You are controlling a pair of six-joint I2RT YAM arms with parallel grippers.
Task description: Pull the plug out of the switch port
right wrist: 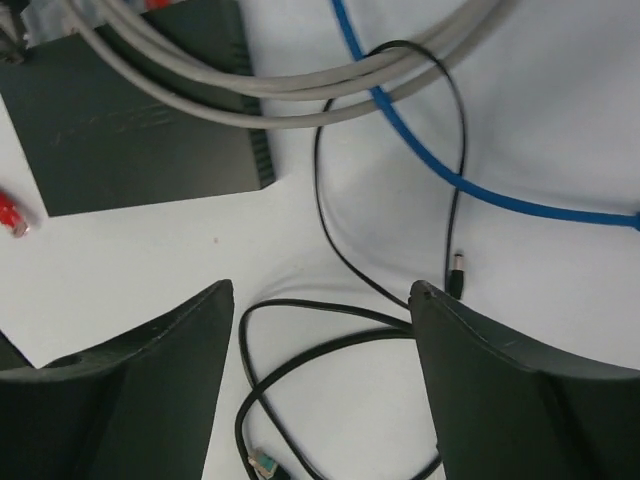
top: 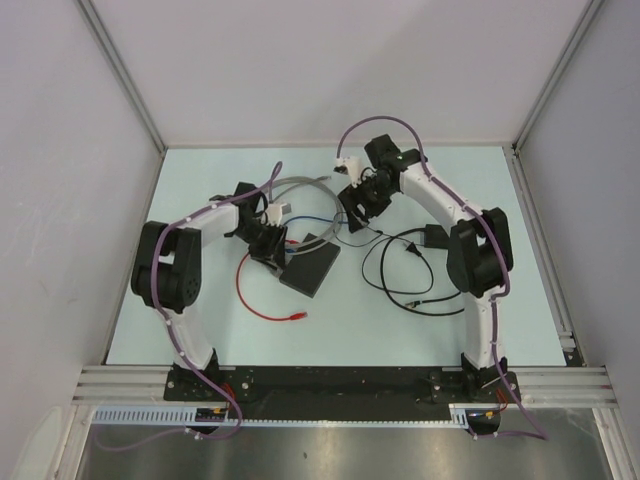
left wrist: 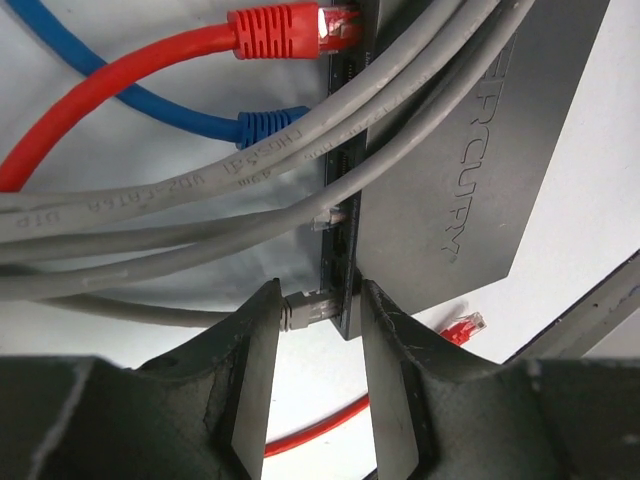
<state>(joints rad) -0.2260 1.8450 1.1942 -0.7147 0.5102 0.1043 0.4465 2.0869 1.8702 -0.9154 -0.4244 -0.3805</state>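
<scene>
- Top view: the left arm folds low across the pale surface (top: pixel 200 330), and its left hand (top: pixel 268 240) is set at the near-left edge of the flat black switch (top: pixel 312 266). The right arm arches in from the other side. Its right hand (top: pixel 356 200) hangs over the cable tangle just past the switch's far corner. A small black box (top: pixel 434 236) lies well apart to the right.
- Left wrist view: the left hand (left wrist: pixel 320 300) is parted, clamping nothing. Its fingers (left wrist: pixel 255 360) stand either side of a grey plug (left wrist: pixel 303 310) seated in the end switch port (left wrist: pixel 345 295). This is probably the plug to pull. One finger overlaps the switch's corner, so closing may pinch the box along with the plug. If the latch tab is not pressed, a pull would likely drag the light switch along instead of freeing the plug. A red plug (left wrist: pixel 295 30) and a blue plug (left wrist: pixel 270 125) sit further along the edge. Grey cables (left wrist: pixel 200 190) lie across the casing and could snag.
- Right wrist view: the right hand (right wrist: pixel 322 300) gapes wide and empty above thin black cables (right wrist: pixel 330 240) and a blue cable (right wrist: pixel 450 180). The switch (right wrist: pixel 130 130) lies apart from it, so nothing appears to brace the box.
</scene>
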